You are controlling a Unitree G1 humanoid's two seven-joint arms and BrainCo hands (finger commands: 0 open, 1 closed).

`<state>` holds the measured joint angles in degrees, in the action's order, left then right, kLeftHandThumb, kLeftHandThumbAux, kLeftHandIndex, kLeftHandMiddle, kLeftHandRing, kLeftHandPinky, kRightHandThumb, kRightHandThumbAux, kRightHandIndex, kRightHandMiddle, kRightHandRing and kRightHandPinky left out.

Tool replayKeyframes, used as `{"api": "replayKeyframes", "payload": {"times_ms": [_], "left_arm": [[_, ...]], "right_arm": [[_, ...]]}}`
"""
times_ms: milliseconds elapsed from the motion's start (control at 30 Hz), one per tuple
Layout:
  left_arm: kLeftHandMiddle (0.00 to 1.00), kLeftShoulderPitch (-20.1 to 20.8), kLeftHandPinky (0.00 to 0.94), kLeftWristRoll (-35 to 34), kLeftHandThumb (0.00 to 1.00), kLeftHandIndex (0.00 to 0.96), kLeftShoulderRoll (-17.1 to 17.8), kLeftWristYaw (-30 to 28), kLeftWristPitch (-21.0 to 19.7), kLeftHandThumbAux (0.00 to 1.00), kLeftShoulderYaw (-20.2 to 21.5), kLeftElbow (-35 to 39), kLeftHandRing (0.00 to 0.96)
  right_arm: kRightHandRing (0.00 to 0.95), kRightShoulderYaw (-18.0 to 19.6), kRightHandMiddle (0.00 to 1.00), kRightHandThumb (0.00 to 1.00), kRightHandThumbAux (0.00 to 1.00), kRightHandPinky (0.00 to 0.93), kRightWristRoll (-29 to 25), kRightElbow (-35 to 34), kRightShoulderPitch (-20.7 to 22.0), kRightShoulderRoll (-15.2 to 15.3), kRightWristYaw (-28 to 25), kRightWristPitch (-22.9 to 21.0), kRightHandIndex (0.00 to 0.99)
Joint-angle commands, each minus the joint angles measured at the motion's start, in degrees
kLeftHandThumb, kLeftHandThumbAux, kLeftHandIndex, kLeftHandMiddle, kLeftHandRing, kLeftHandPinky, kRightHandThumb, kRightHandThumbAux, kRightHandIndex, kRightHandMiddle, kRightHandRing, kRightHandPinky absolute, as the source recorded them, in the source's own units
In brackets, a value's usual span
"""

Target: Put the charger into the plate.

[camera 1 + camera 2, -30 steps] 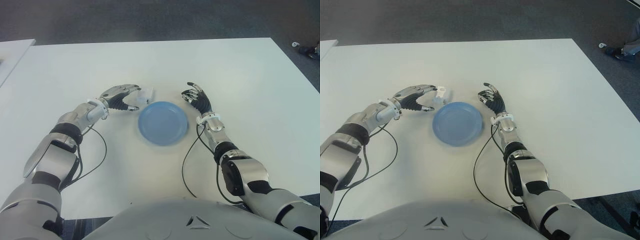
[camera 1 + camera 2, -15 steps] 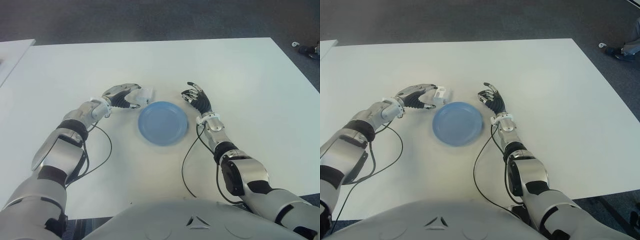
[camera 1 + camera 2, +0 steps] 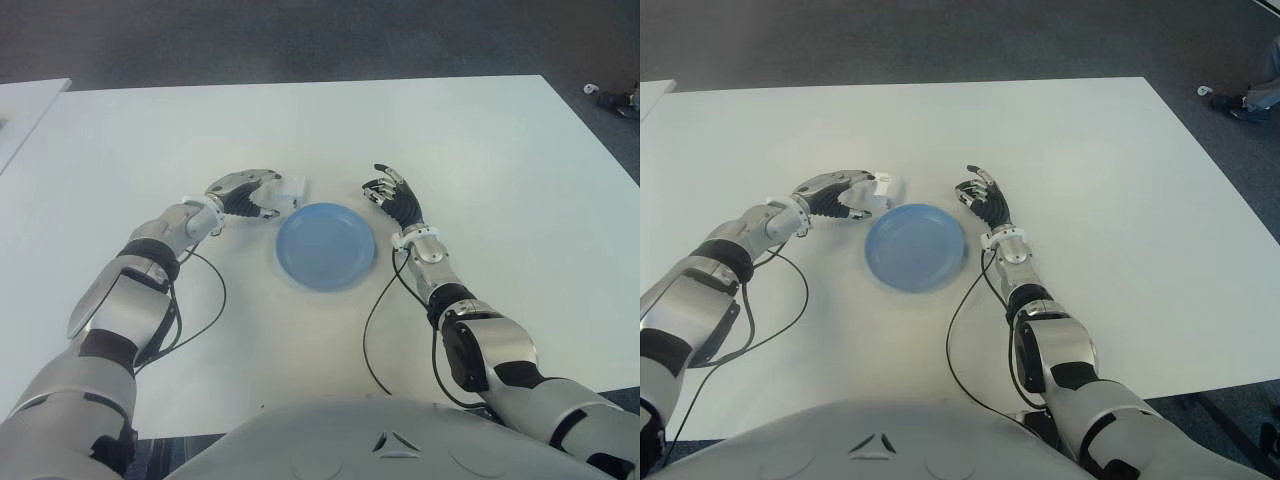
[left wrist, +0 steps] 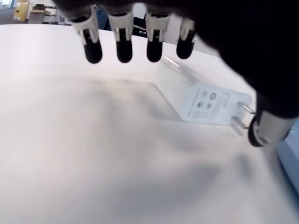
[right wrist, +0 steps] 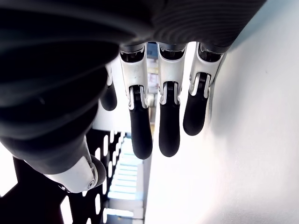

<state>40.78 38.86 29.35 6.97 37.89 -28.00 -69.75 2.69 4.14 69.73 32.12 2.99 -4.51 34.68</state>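
- Charger (image 4: 202, 100) lies flat on the worktop (image 3: 480, 140), just beside the plate (image 3: 326, 245) on the rim's far-left side, not yet in it; its two metal prongs point toward the plate.
- Left robot hand (image 3: 247, 193) is just left of the charger with its fingertips only reaching the near edge of the white body and the thumb close by the prong end. No finger plainly presses on the charger, so I read this robot hand as open and holding nothing.
- Doing this step well, in my judgement: close the fingers on the long sides of the white block rather than on the prongs, with the thumb opposing them. Make sure the grip is firm before lifting, since the smooth casing may slide along the worktop.
- The lift needs only to clear the plate's low rim. The carry is short, toward the plate's middle, and the release should be low so the charger does not bounce out.
- Right robot hand (image 3: 392, 198) shows near the plate on the opposite side from the charger, fingers loosely extended and empty; I cannot tell whether it touches the worktop.
- Count: one charger, one blue plate, two robot hands, one white worktop.
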Motion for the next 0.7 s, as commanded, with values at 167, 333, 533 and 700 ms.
{"api": "replayKeyframes", "payload": {"times_ms": [167,333,533,700], "left_arm": [[0.085,0.59,0.113,2.36,0.000,0.001,-0.09,4.92,0.66,0.570,-1.83,-0.48,0.091],[0.088,0.86,0.105,4.63,0.000,0.012,0.39,9.07,1.01,0.607,-3.68,-0.42,0.087],[0.075,1.48,0.071,9.53,0.000,0.024,1.37,15.39,0.05,0.643,-7.36,0.13,0.066],[0.063,2.00,0.052,12.45,0.000,0.025,1.78,18.96,-0.87,0.665,-9.67,0.06,0.049]], "right_arm": [[0.416,-0.36,0.437,0.000,0.733,0.324,0.24,2.85,-3.53,-1.22,-0.61,-5.12,0.142],[0.416,-0.54,0.437,0.000,0.728,0.321,0.45,2.80,-3.52,-1.28,-0.47,-5.00,0.141],[0.414,-0.65,0.438,0.000,0.725,0.312,0.56,2.83,-3.38,-1.35,-0.34,-5.20,0.143],[0.411,-0.58,0.437,0.000,0.718,0.307,0.45,2.85,-3.29,-1.41,-0.43,-5.34,0.144]]}}
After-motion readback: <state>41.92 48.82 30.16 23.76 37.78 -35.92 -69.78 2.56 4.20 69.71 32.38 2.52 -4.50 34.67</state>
